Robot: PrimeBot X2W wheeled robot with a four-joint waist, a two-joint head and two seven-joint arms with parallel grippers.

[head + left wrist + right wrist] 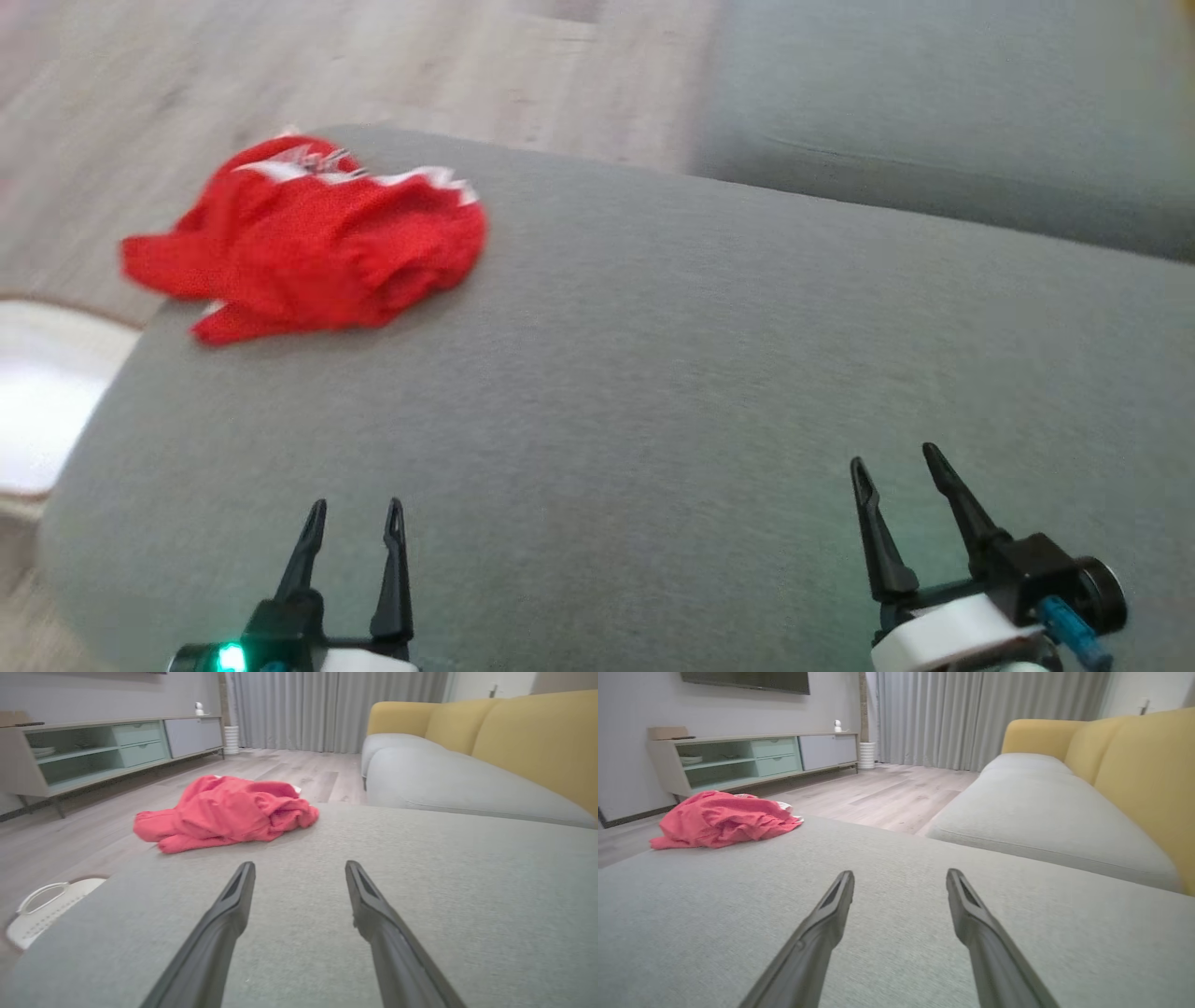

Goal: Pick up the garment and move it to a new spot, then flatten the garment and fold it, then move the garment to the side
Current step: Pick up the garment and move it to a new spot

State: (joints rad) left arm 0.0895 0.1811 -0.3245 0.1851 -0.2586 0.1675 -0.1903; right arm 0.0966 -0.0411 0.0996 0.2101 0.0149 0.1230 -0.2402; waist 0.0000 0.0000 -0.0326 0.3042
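Garment [308,243] crumpled far left on cushion [653,373], untouched; our left gripper [356,504], right gripper [893,455] wide, empty; we judge every step left

Open grey cushion [653,373] surface runs from the left gripper [358,504] and right gripper [892,455] to the red garment [308,247] at the far left corner. A white basket [42,392] stands below the left edge; a second seat cushion [934,112] lies far right.
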